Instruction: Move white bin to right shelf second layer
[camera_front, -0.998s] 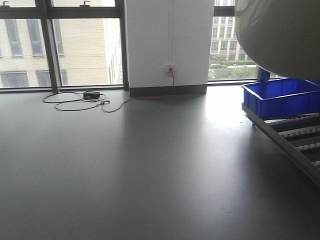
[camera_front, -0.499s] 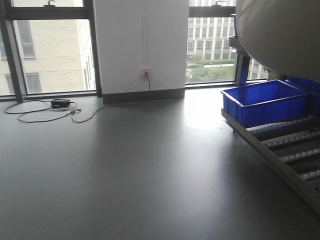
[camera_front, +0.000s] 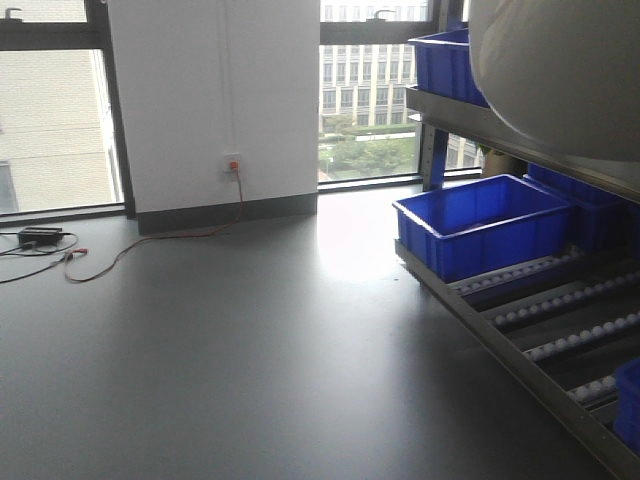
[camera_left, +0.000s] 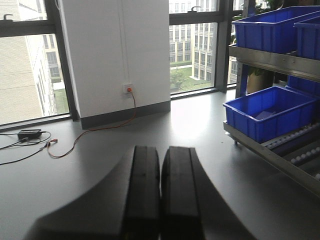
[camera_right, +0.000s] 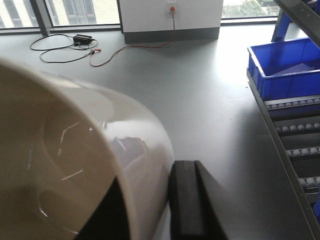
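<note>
The white bin (camera_front: 570, 70) is a glossy cream tub that fills the top right of the front view. In the right wrist view the white bin (camera_right: 75, 150) fills the left side. My right gripper (camera_right: 150, 175) is shut on its wall, with one black finger (camera_right: 185, 200) outside and the other inside. It is held in the air above the grey floor. The right shelf stands at the right, with a low level of white rollers (camera_front: 560, 320) and a steel-lipped level above it (camera_front: 500, 125). My left gripper (camera_left: 161, 150) is shut and empty.
A blue crate (camera_front: 480, 225) sits on the low roller level, and it also shows in the left wrist view (camera_left: 270, 110) and the right wrist view (camera_right: 282, 67). More blue crates (camera_front: 445, 60) sit on the upper level. Cables (camera_front: 40, 245) lie on the floor by the white pillar (camera_front: 215, 100).
The view has swung to the right. The pillar and cables slid left, and much more of the shelf and its blue crates came into view. The bin stays in my right gripper.
</note>
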